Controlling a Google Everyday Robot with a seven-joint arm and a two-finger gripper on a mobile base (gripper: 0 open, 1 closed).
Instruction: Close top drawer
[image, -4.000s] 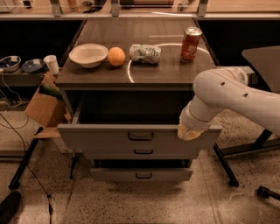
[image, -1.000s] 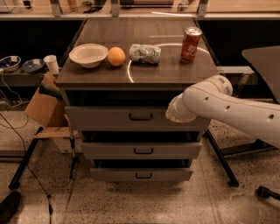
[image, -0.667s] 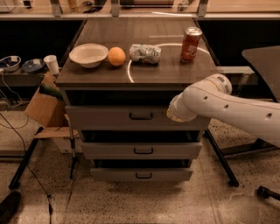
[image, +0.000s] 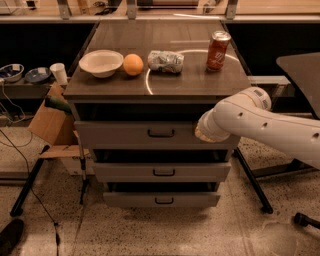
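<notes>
The top drawer (image: 120, 135) is the grey drawer right under the dark cabinet top, with a black bar handle (image: 161, 133) in the middle of its front. It stands pushed in, its front only slightly proud of the cabinet. My gripper (image: 203, 134) is at the end of the white arm (image: 260, 125), which reaches in from the right. The gripper's end rests against the right part of the drawer front, to the right of the handle. The gripper's tip is in view.
Two shorter drawers, middle (image: 125, 171) and bottom (image: 125, 200), stick out a little below. On the cabinet top are a white bowl (image: 101, 62), an orange (image: 133, 64), a crumpled silver packet (image: 166, 61) and a red can (image: 218, 51). A cardboard box (image: 50, 122) is at the left, a table leg (image: 252, 180) at the right.
The top drawer was pulled far out four seconds ago and now sits pushed in. My gripper moved with its front toward the cabinet. Over the last second almost nothing moved.
</notes>
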